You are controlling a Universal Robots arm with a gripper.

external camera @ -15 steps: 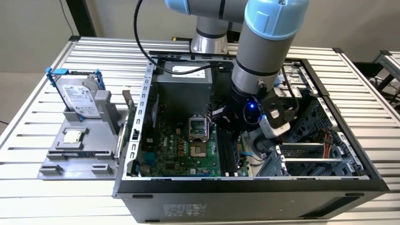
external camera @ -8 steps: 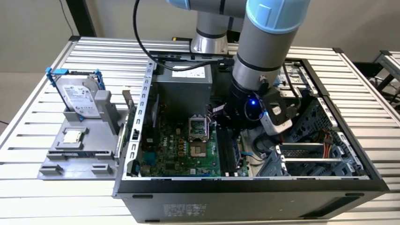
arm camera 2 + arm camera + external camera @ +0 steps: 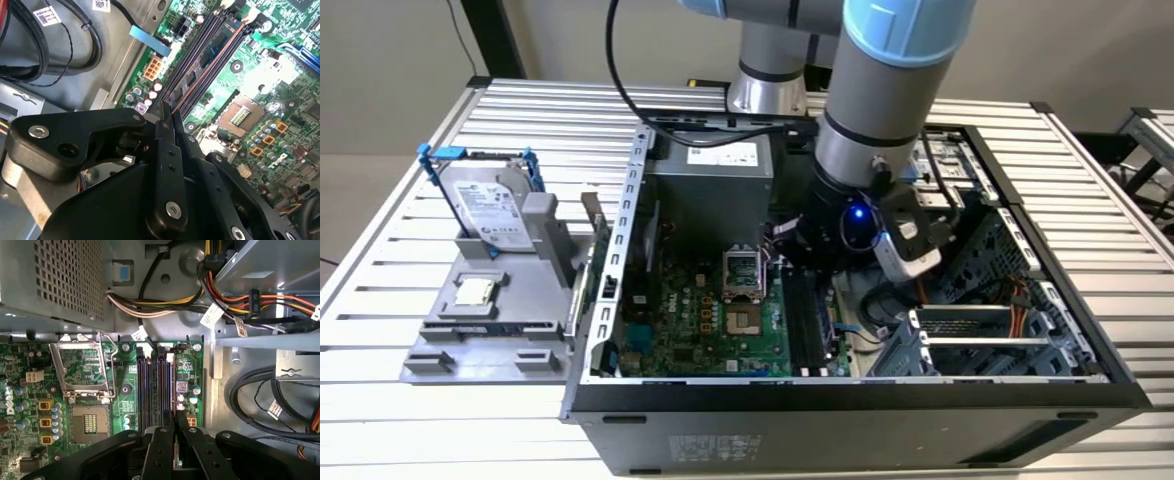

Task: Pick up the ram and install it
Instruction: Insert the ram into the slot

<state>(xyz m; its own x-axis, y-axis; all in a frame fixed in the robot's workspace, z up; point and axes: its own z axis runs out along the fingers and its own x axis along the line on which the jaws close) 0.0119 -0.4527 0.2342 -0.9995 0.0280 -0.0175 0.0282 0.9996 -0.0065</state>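
The ram [image 3: 212, 52] is a thin dark stick with a copper-coloured edge. It lies along the long black slots [image 3: 145, 385] of the green motherboard [image 3: 707, 330], inside the open computer case. My gripper [image 3: 170, 111] is shut on the stick's middle, its two black fingers pressed close on either side. In the first wrist view the gripper [image 3: 175, 419] stands directly over the slot on the side away from the processor socket. I cannot tell whether the stick is fully seated. In the exterior view the gripper [image 3: 825, 288] reaches down into the case over the ram [image 3: 817, 325].
The open processor socket [image 3: 87, 370] lies beside the slots. Cable bundles [image 3: 240, 300] and a metal drive cage [image 3: 974, 330] crowd the other side. The power supply [image 3: 714, 175] stands at the back. Outside, a grey holder [image 3: 480, 345] carries a hard drive [image 3: 487, 205] and a small chip [image 3: 476, 291].
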